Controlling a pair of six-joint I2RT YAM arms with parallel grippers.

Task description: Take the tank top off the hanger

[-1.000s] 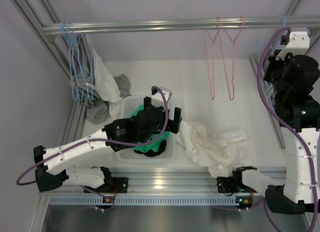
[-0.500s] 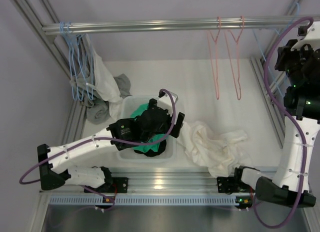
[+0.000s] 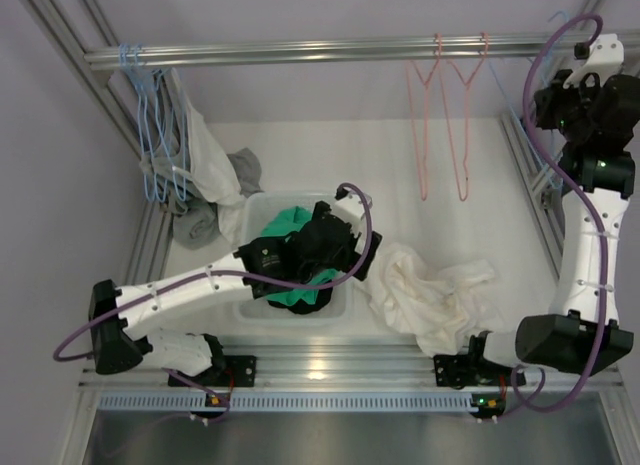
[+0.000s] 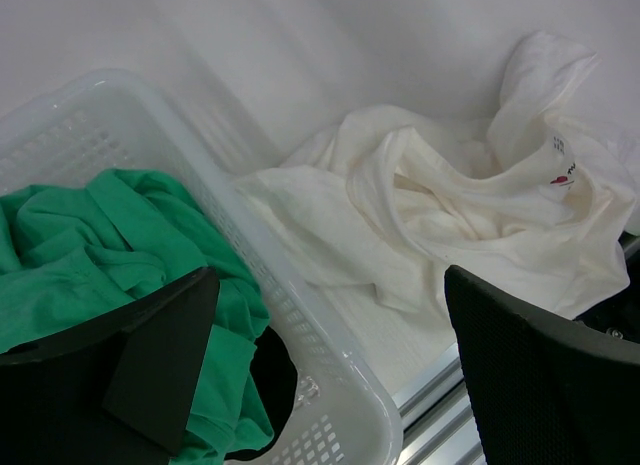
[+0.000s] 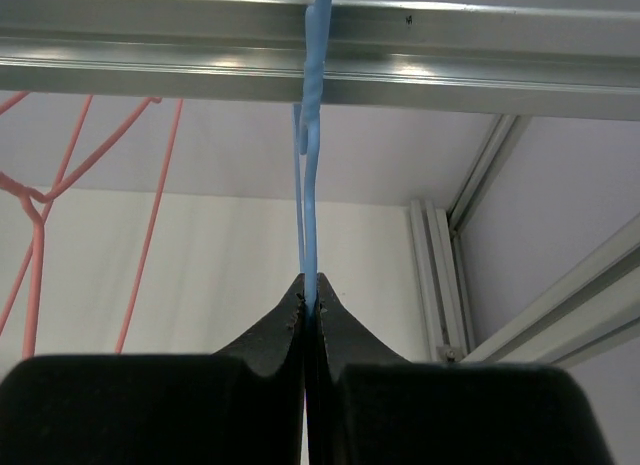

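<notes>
The cream tank top (image 3: 430, 295) lies crumpled on the table right of the basket, off any hanger; it also shows in the left wrist view (image 4: 440, 205). My right gripper (image 5: 312, 290) is shut on a thin blue hanger (image 5: 312, 185) and holds it up just below the rail (image 5: 320, 60), at the far right in the top view (image 3: 565, 90). My left gripper (image 4: 330, 285) is open and empty, hovering over the right rim of the white basket (image 4: 300, 295), with the tank top just beyond it; it shows in the top view too (image 3: 345, 250).
The basket (image 3: 250, 200) holds a green garment (image 4: 100, 245) and a black one (image 4: 265, 375). Two pink hangers (image 3: 445, 115) hang from the rail (image 3: 300, 53). Blue hangers with grey and white clothes (image 3: 170, 155) hang at the left. Aluminium frame posts stand at both sides.
My right arm has moved the blue hanger back towards the rail. My left arm has moved right across the basket towards its right rim.
</notes>
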